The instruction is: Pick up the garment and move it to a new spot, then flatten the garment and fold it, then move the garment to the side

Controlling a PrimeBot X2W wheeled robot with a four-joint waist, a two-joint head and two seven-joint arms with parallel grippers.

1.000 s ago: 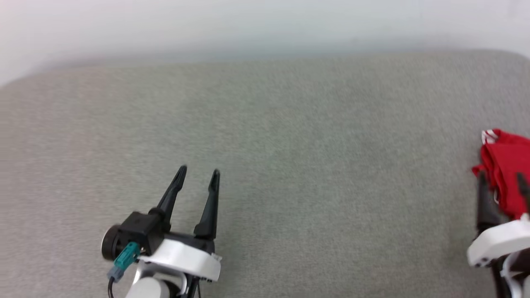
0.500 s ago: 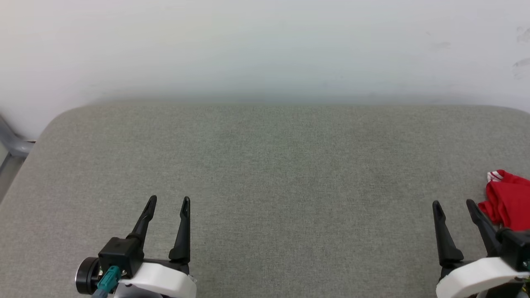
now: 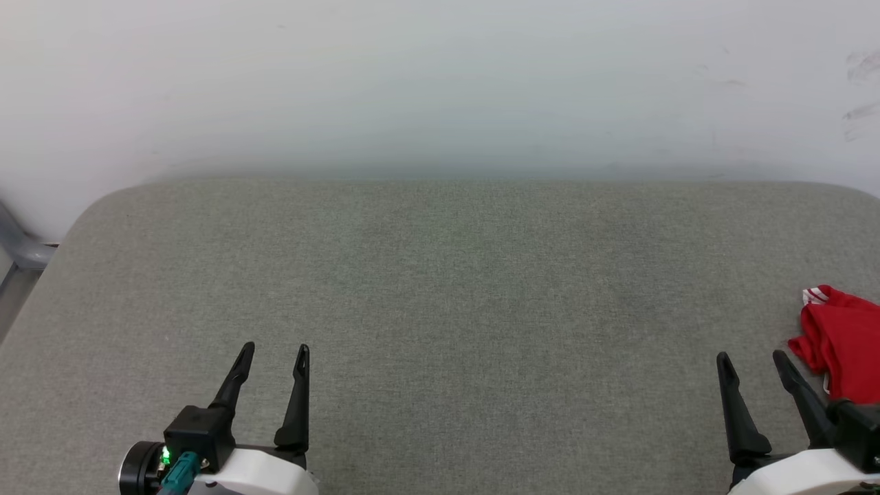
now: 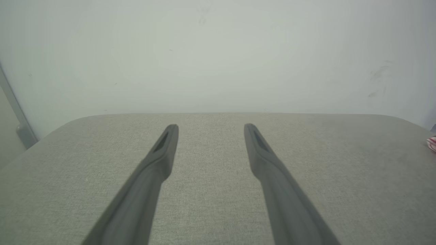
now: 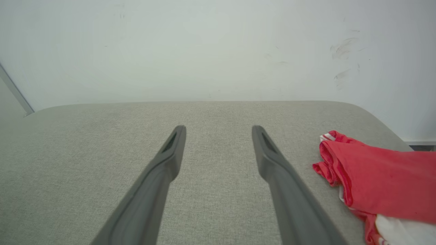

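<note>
Low down, at the left gripper (image 3: pixel 275 348): parted wide, gripping nothing, tips aimed at the wall (image 3: pixel 440 82). Likewise at the right gripper (image 3: pixel 751 357): spread wide, empty, tips aimed the same way. Well apart from each other, with a broad stretch of bare grey pad (image 3: pixel 447 309) between the two.

Ahead of both sets of fingers, more open pad, running flat up to a straight far edge against the wall. Rounded off at the far corners, left and right. Beyond the left gripper's outer side, pad out to the left edge, then a grey bar (image 3: pixel 17 251) slanting off past the corner. Faint dark scuffs (image 3: pixel 859 89) on the wall, ahead and to the right of the right gripper.

Just outside the right gripper's right finger, near but apart from it: the garment (image 3: pixel 842 344). Lying on the pad by its right edge, level with the fingertips and a little ahead of them, cut off by the head view's border. Bright red, bunched and folded over on itself in soft rolls along the side facing the gripper. At the far tip, a scrap of white with thin red stripes. At the near end, seen from the right wrist, a patch of white cloth tucked under the red. From the left wrist, a red-and-white sliver far off to the right.
</note>
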